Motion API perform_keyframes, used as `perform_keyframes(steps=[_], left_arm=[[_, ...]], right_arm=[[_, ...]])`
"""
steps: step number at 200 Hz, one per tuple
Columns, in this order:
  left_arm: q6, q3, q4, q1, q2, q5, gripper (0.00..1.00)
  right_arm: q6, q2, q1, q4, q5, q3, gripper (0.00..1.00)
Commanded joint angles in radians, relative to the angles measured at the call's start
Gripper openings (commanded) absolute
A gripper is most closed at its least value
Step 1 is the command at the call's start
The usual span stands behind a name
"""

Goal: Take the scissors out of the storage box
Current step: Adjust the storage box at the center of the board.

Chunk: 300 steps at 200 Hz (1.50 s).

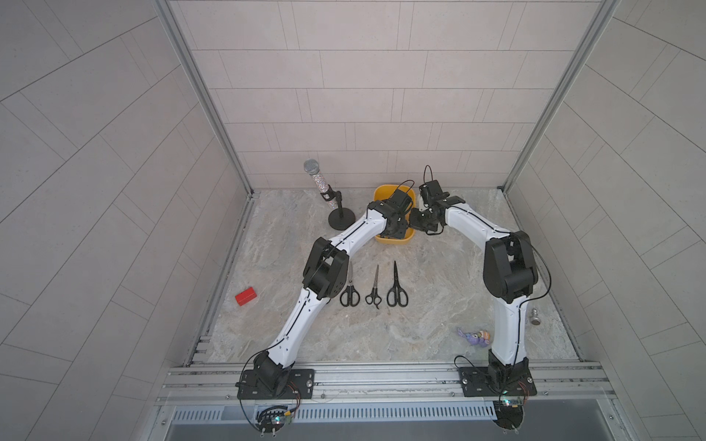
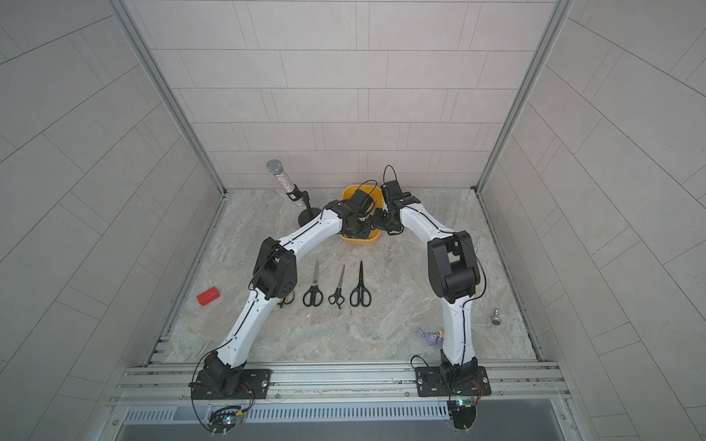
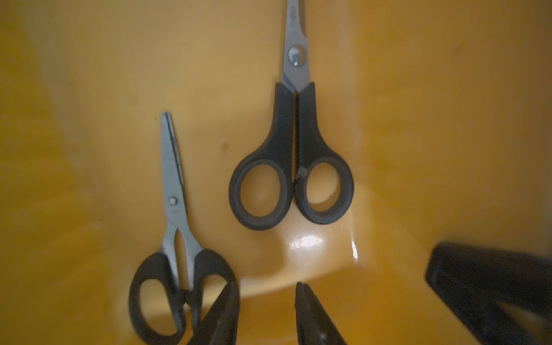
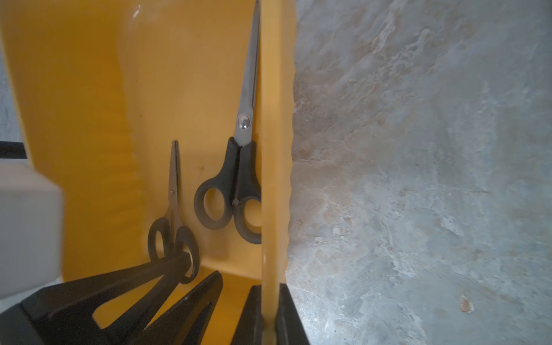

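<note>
Here the left gripper (image 3: 267,316) is down in the box (image 3: 418,119), fingers (image 3: 222,316) spread with only bare floor between them. The small scissors (image 3: 172,200) lie just outside 1 finger, a handle loop touching or under its tip; the big scissors (image 3: 286,134) lie beyond, apart. The right gripper (image 4: 270,298) is clenched on the box wall. 4 other scissors (image 1: 374,288) lie on the table (image 1: 439,286).

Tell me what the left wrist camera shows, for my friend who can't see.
Inside the yellow storage box lie large scissors and small scissors, both black-handled. The left gripper, open, sits by the small scissors' handle.
</note>
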Motion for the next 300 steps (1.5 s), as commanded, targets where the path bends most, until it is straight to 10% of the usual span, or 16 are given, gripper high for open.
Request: perform_keyframes(steps=[1,76,139,300], left_arm=[[-0.002,0.054,0.039,0.01,0.026,-0.02,0.38],[0.003,0.066,0.068,0.015,0.039,-0.026,0.38],[-0.004,0.08,0.095,0.018,0.075,-0.021,0.38],[0.001,0.167,0.094,0.002,0.176,-0.062,0.35]], right_arm=[[0.025,0.007,0.009,0.051,-0.037,0.0,0.0],[0.029,0.068,0.011,0.023,-0.056,0.044,0.0],[0.041,0.054,0.006,0.022,-0.07,0.067,0.45],[0.088,-0.142,-0.106,0.008,-0.06,-0.063,0.49]])
